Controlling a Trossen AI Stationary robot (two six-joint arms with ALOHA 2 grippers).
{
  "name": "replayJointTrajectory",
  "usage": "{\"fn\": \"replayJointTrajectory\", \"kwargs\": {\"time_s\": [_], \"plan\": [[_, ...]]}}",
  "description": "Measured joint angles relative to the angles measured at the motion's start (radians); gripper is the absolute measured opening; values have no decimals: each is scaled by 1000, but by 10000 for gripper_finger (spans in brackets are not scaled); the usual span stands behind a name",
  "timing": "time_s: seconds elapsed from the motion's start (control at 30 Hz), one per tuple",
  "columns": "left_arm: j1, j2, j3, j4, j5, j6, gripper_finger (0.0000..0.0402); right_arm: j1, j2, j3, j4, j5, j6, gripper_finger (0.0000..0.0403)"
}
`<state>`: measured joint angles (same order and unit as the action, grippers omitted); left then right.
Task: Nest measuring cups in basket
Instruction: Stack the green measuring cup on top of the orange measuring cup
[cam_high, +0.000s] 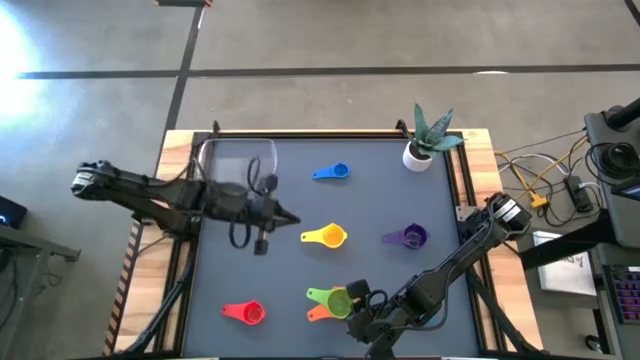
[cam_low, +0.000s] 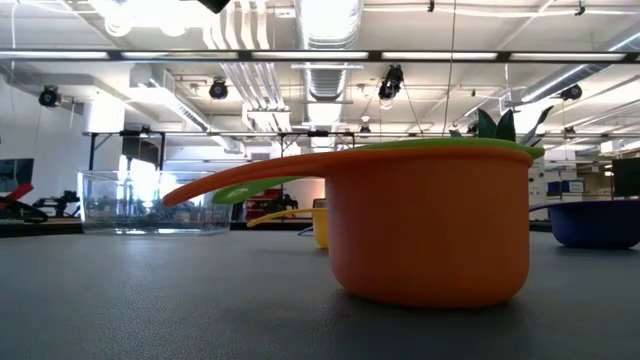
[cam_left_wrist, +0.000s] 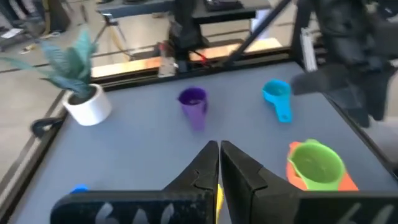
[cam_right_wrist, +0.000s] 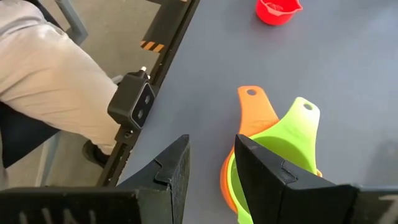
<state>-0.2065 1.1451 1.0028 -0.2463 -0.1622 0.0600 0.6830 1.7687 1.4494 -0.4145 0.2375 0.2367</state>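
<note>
The clear basket (cam_high: 238, 165) stands at the far left of the table. On the mat lie single measuring cups: blue (cam_high: 333, 172), yellow (cam_high: 327, 236), purple (cam_high: 408, 237), red (cam_high: 245, 312) and teal (cam_left_wrist: 277, 96). A green cup (cam_right_wrist: 292, 134) sits nested inside an orange one (cam_right_wrist: 252, 109) near the front edge. My left gripper (cam_high: 290, 217) is shut with nothing in it, raised over the mat just left of the yellow cup. My right gripper (cam_right_wrist: 211, 174) hangs open above the near side of the green-in-orange pair, with bare mat showing between its fingers.
A white pot with a spiky plant (cam_high: 425, 150) stands at the far right corner. A small black camera box (cam_right_wrist: 134, 102) is fixed at the table's near edge, and a person's leg (cam_right_wrist: 43, 81) stands beside that edge. Open mat lies between the basket and the red cup.
</note>
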Motion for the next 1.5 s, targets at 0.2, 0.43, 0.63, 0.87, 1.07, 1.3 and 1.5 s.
{"fn": "replayJointTrajectory", "kwargs": {"time_s": [0.2, 0.43, 0.63, 0.87, 1.07, 1.3, 1.5], "plan": [[-42, 65, 0, -2, -3, -40, 0, 0, 0, 0, 0, 0, 3, 116], [-42, 159, 6, -6, -4, -69, 5, 0, 0, 0, 1, 0, 23, 116], [-42, 240, 36, -5, -4, -69, 58, 0, 0, 0, 0, 0, 25, 116], [-42, 310, 93, -29, -4, -41, 132, 4, 0, 0, 0, -2, 51, 116], [-29, 364, 138, -90, -9, -39, 152, 6, 0, 0, 2, -2, 52, 116], [6, 392, 137, -95, -13, -42, 153, 10, 5, 0, 43, -3, 61, 116], [36, 419, 135, -93, -14, -63, 153, 11, 53, 0, 65, -8, 51, 116]]}}
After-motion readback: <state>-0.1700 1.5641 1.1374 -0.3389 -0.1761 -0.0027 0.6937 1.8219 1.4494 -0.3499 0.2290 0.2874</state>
